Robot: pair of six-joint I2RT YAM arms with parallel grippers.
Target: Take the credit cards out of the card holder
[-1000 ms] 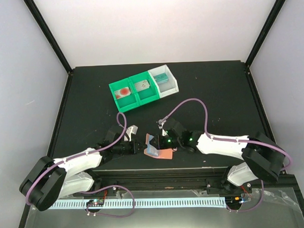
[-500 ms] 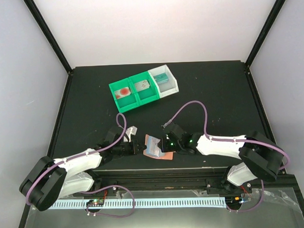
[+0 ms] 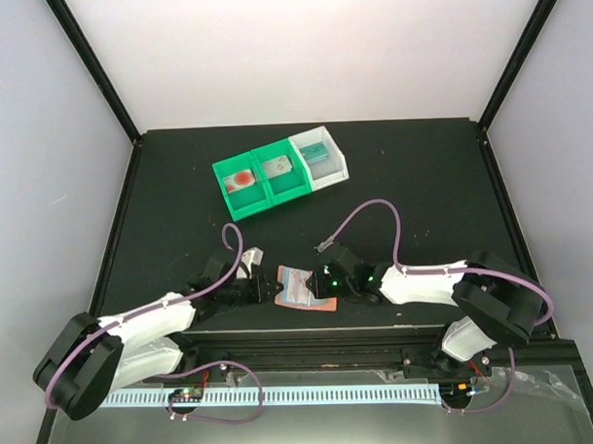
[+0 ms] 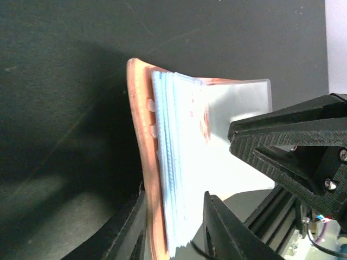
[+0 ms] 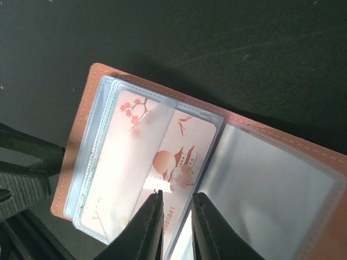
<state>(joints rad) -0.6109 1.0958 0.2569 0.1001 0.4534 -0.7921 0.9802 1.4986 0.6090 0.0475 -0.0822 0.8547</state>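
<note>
A black worktop sits inside white walls. The card holder lies open on it directly between the two end effectors, which face each other low at the near edge.

The left end effector has its fingers apart, one on each side of the holder's edge. The salmon cover runs along one finger and the stack of pale blue pockets along the other. Whether they press on it or merely bracket it, I cannot tell.

The right end effector hangs just above the opened spread with only a narrow slit between its fingers. Its tips are at the lower edge of a credit card, white with a salmon pagoda and blossom print, seated in the pocket straight ahead of them. A clear pocket leaf slants up across that card toward one fingertip. Whether anything is pinched in the slit, I cannot tell.

Far ahead of both end effectors, well apart from the holder, stands a row of trays, two green and one white. Each holds one card: a red-marked card, a pale card and a teal card.
</note>
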